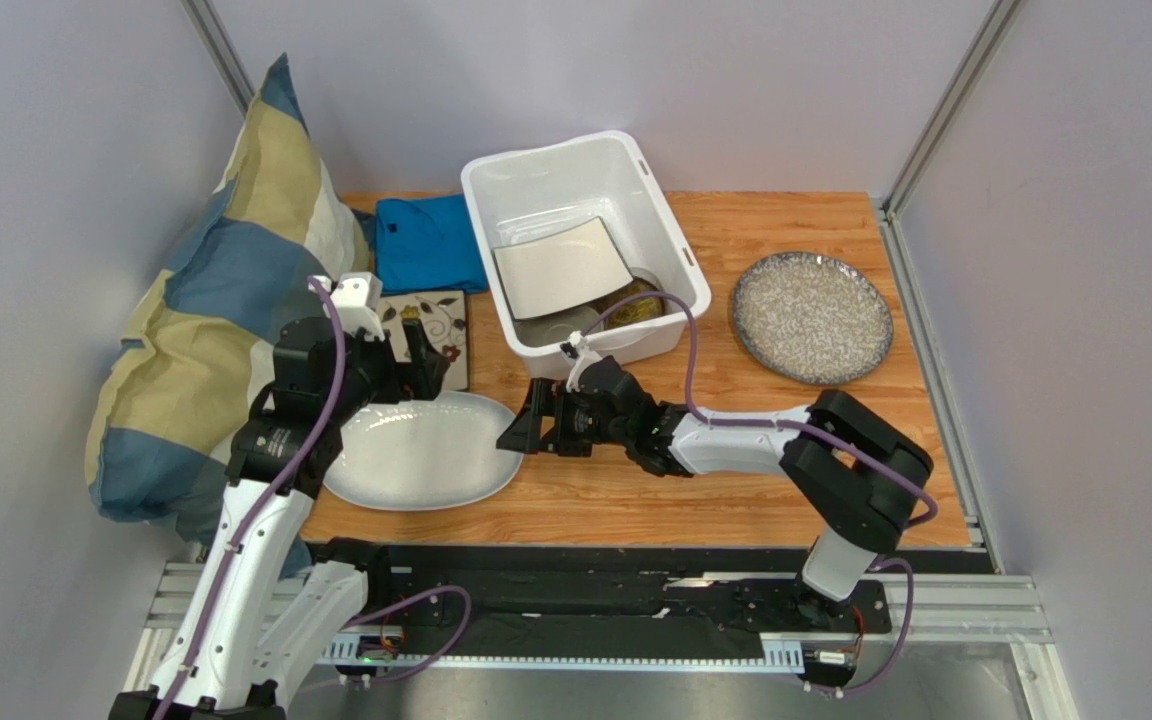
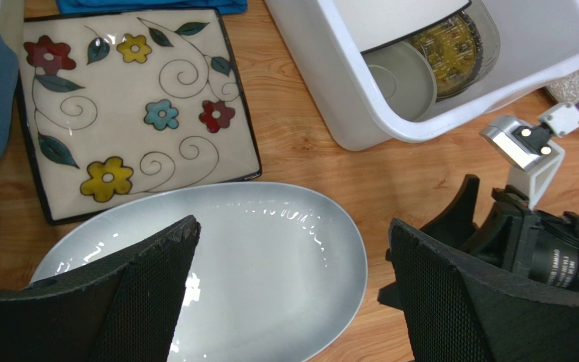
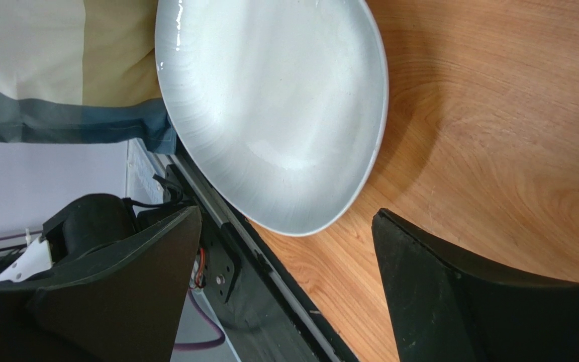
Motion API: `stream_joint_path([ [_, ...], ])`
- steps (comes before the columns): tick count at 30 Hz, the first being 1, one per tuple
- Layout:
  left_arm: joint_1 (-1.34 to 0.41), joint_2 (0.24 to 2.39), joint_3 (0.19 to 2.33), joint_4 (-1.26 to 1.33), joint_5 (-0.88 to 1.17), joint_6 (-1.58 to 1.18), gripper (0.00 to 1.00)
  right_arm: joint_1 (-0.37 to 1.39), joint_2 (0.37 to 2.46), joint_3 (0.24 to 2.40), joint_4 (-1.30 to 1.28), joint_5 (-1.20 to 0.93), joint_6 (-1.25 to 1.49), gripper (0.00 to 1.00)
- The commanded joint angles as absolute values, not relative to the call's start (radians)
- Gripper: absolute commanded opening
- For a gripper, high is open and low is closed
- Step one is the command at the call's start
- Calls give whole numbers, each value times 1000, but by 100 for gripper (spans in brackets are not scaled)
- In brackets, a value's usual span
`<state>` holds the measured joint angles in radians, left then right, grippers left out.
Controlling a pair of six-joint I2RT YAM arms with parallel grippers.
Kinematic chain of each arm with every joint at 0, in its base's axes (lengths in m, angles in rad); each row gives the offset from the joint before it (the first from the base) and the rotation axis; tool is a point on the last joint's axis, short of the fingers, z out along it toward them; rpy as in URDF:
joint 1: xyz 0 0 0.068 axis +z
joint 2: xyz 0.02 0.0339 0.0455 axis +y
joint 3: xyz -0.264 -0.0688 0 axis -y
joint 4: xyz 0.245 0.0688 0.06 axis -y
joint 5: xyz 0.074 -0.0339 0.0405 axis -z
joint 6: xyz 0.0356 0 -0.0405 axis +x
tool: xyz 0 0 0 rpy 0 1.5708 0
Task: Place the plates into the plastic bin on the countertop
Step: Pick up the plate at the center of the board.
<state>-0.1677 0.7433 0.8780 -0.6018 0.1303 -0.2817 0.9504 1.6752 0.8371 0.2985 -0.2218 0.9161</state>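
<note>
I've got both jaws spread wide: left gripper over the oval platter at lower left, right gripper at its right end. Beyond, floral plate; plastic bin at upper centre holds a white square plate.

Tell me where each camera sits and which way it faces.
Top external: above, behind the bases, looking down on the countertop; left arm, right arm show.
Left wrist: arm-mounted, looks down at the platter past the open left claw.
Right wrist: arm-mounted, low, facing the platter's end past the open right claw.
Shared: all see the platter.
</note>
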Motion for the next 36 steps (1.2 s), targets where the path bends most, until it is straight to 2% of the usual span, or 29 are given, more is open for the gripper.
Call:
stream_joint_path([
  [1, -161, 733, 877, -574, 153, -261, 99, 950, 1750, 834, 489, -201, 994, 87],
  [24, -161, 733, 876, -569, 172, -265, 98, 1028, 2094, 834, 735, -94, 1229, 79],
  [28, -161, 733, 876, -569, 172, -265, 98, 1032, 2111, 854, 706, -87, 1230, 68],
  [29, -161, 732, 876, -569, 170, -265, 98, 1031, 2112, 857, 700, -84, 1235, 58],
  [33, -161, 730, 874, -568, 175, -264, 98, 1031, 2103, 858, 680, -64, 1235, 41],
  [36, -161, 732, 874, -569, 178, -264, 98, 1031, 2094, 853, 670, -61, 1235, 21],
])
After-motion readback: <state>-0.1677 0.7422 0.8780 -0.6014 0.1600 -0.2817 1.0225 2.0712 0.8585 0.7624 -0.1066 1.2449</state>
